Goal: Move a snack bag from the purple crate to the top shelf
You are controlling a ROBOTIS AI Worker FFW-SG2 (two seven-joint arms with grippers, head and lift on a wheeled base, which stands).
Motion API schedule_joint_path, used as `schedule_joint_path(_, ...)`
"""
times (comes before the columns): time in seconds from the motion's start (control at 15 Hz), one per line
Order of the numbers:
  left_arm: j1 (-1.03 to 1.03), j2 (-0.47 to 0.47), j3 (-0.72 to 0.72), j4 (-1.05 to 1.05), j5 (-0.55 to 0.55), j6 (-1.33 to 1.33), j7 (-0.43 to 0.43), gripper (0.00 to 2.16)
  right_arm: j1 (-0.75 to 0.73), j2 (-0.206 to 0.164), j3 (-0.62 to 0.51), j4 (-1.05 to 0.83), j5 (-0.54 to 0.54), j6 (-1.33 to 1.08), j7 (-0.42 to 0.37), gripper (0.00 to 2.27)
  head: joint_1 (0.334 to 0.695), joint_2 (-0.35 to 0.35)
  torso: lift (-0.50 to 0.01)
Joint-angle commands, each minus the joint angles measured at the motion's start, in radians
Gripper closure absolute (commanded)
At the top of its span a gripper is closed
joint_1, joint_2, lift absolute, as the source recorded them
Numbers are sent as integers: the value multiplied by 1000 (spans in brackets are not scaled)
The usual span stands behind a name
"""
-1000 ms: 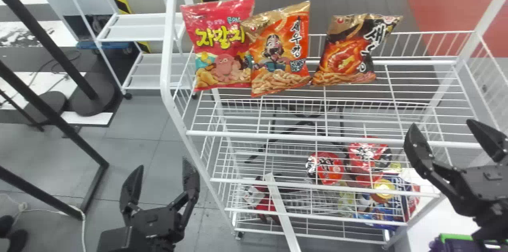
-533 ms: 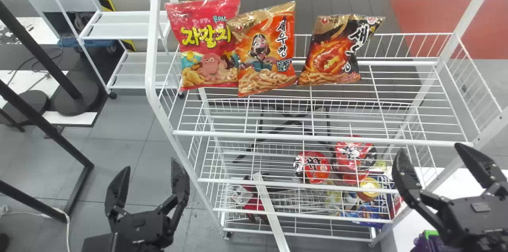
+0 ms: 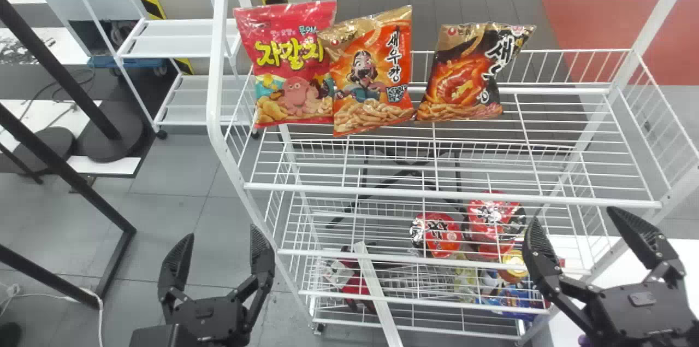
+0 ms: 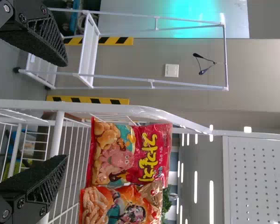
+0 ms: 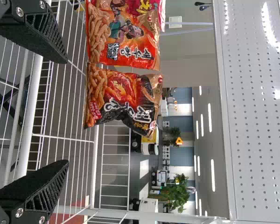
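Observation:
Three snack bags stand side by side along the back of the top shelf (image 3: 453,192): a pink one (image 3: 295,63), an orange one (image 3: 371,71) and a black-and-orange one (image 3: 469,74). My left gripper (image 3: 225,246) is open over the floor, left of the rack. My right gripper (image 3: 576,221) stands open and empty before the shelf's right front edge. In the left wrist view, the left gripper (image 4: 60,112) faces the pink bag (image 4: 130,151) from a distance. The right gripper (image 5: 63,112) in the right wrist view has the black-and-orange bag (image 5: 123,98) beyond it.
Lower wire baskets hold red noodle packs (image 3: 437,233) and a blue package (image 3: 510,300). A white strip (image 3: 377,292) leans at the rack's front. A white surface (image 3: 606,270) lies at the lower right, and black posts (image 3: 65,177) stand at the left.
The head view has shifted sideways and partly back. My right gripper has moved left and lower relative to the rack, staying open. The left gripper remains open, and the bags rest where they were.

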Motion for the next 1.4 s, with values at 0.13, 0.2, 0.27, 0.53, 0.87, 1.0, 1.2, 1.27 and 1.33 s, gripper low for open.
schedule_joint_path(0.13, 0, -2, 0, 0, 0, 0, 0, 124, 0, 4, 4, 1, 0, 0, 0, 43, 695, 128, -1)
schedule_joint_path(0.2, 0, -2, 0, 1, 0, 0, 0, 124, 0, 4, 4, 1, 0, 0, 0, 43, 695, 129, -1)
schedule_joint_path(0.27, 2, -2, 0, 1, 0, 0, 0, 124, 0, 4, 2, 1, 0, 0, 0, 46, 695, 129, -1)
schedule_joint_path(0.53, 0, -2, 0, 3, 0, 0, 2, 124, 0, 4, 4, 3, 2, 0, 0, 60, 695, 128, -1)
schedule_joint_path(0.87, 0, -2, 0, 3, 0, 0, 2, 124, 2, 4, 5, 4, 5, 0, 0, 63, 695, 130, -1)
schedule_joint_path(1.0, 0, -2, 0, 3, 0, 0, 2, 124, 2, 4, 8, 4, 8, 0, 0, 63, 695, 131, -1)
schedule_joint_path(1.2, 0, -2, 0, 4, 0, 0, 2, 124, 2, 4, 10, 4, 14, 0, 0, 66, 695, 134, -1)
schedule_joint_path(1.27, 0, -2, 0, 4, 0, 0, 2, 124, 2, 4, 10, 4, 14, 0, 0, 66, 695, 135, -1)
schedule_joint_path(1.33, 2, -2, 0, 4, 0, 0, 2, 124, 2, 4, 10, 4, 14, 0, 0, 66, 695, 136, -1)
